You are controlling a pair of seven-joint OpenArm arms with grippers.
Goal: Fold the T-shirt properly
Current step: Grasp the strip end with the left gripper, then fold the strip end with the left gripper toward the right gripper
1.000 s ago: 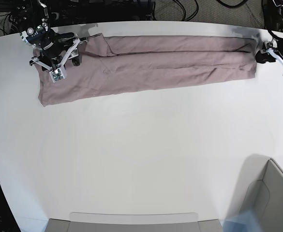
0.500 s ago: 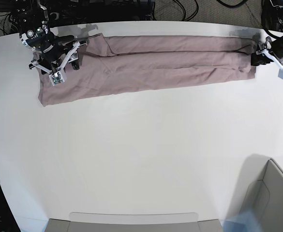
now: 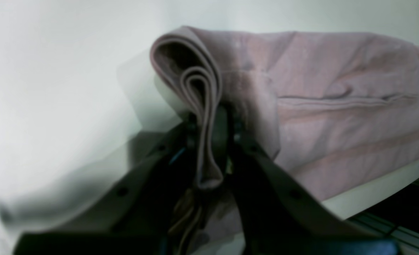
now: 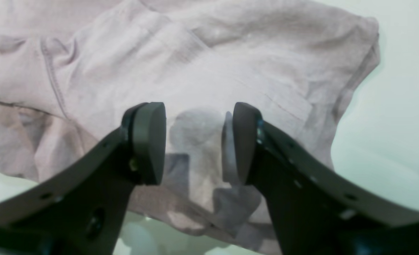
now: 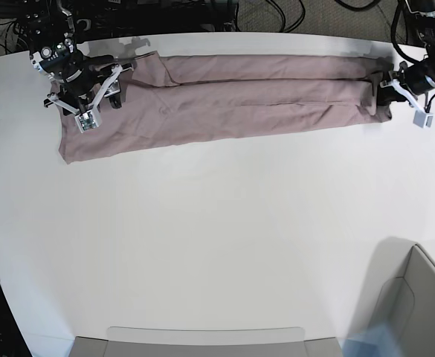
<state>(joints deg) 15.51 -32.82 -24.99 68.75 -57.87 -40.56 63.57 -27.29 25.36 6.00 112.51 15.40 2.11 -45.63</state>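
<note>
T-shirt (image 5: 232, 100) lying as long folded band across far side of table (image 5: 217, 245). L gripper (image 3: 209, 120) pinching its bunched hem edge, apparently lifted slightly. R gripper (image 4: 195, 141) hovering spread over opposite end.

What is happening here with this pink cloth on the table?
A two-armed robot is folding a T-shirt, which lies on the white table as a long narrow band. The left gripper is closed on the layered fabric at one end of the band. At the other end, the right gripper hangs open just above the cloth, with nothing between its pads. The shirt is not yet folded across its length.
</note>
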